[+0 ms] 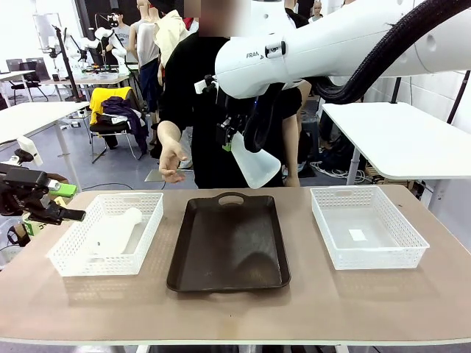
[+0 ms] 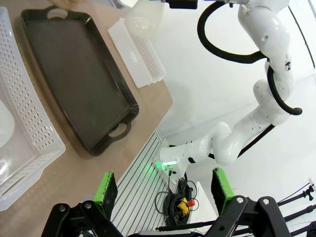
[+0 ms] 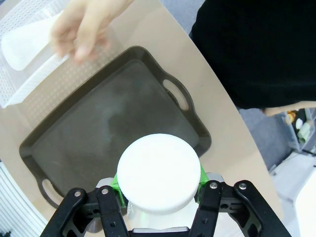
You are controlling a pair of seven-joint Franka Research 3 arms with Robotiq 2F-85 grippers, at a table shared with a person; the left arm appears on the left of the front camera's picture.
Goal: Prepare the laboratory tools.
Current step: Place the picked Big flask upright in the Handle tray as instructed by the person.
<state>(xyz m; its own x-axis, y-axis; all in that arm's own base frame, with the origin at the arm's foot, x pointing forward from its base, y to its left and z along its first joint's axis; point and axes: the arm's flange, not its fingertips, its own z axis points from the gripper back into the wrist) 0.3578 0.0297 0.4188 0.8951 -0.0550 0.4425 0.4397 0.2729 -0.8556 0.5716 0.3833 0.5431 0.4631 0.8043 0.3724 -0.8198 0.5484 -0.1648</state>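
Observation:
One frosted-white flask (image 1: 255, 166) hangs tilted in the air above the dark tray (image 1: 229, 250), and my right gripper (image 1: 234, 137) is shut on it. In the right wrist view its round cap (image 3: 159, 177) faces the camera between the green pads (image 3: 117, 181). The other flask (image 1: 116, 229) lies on its side in the left mesh basket (image 1: 72, 254), seen also from the right wrist as a flask (image 3: 23, 45). My left gripper (image 1: 70, 202) stands open and empty off the table's left edge, with its fingers (image 2: 106, 190) wide apart.
A person stands at the far side with a hand (image 1: 174, 159) held over the table's far edge near the left basket. The right mesh basket (image 1: 368, 254) holds just a small label. The tray (image 2: 74, 74) lies between the two baskets.

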